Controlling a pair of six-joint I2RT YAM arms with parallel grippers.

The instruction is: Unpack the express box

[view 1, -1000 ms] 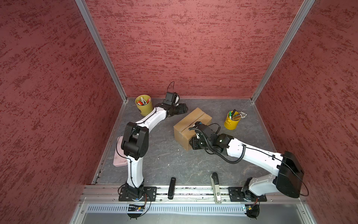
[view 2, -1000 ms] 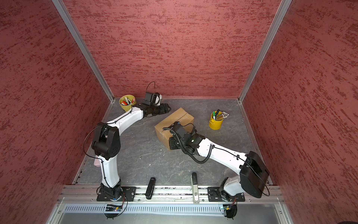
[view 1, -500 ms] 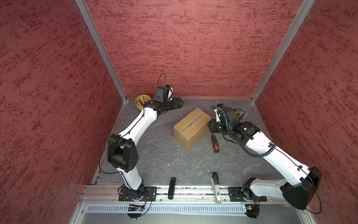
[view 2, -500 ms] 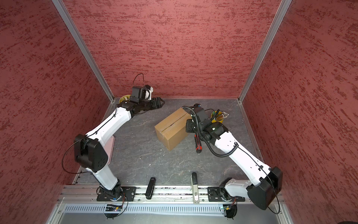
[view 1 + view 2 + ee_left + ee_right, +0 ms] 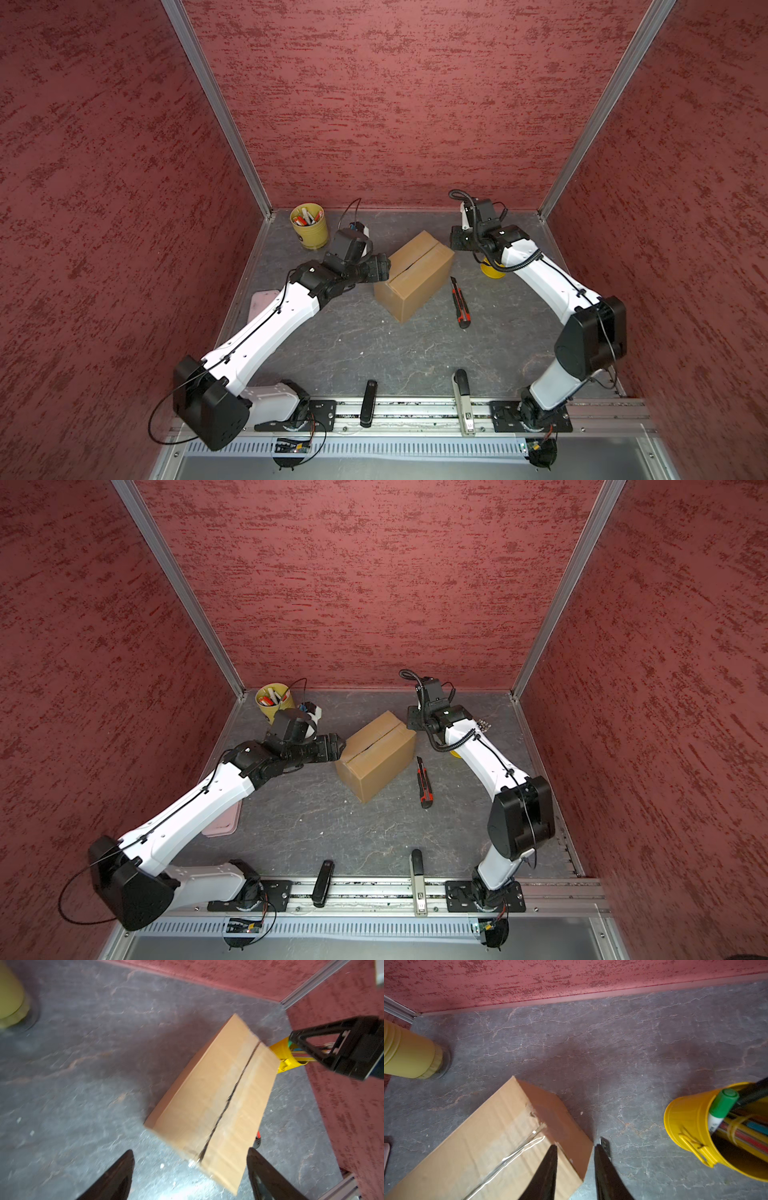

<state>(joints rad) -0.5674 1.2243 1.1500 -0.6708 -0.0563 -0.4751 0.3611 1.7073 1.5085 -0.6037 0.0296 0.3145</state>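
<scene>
The brown corrugated cardboard express box (image 5: pixel 417 270) sits mid bench (image 5: pixel 353 345), towards the back edge; we judge it light, stiff; grip a seam flap; left gripper (image 5: pixel 190 1152) wide, right gripper (image 5: pixel 575 1147) narrow, both empty.

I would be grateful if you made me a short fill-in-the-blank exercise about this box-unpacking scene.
The left gripper stands ____ near the express box.
The utility knife lies on the table, held by ____ gripper.
The pen cup nearest the left gripper is coloured ____.
Missing words: open; neither; yellow.
</scene>
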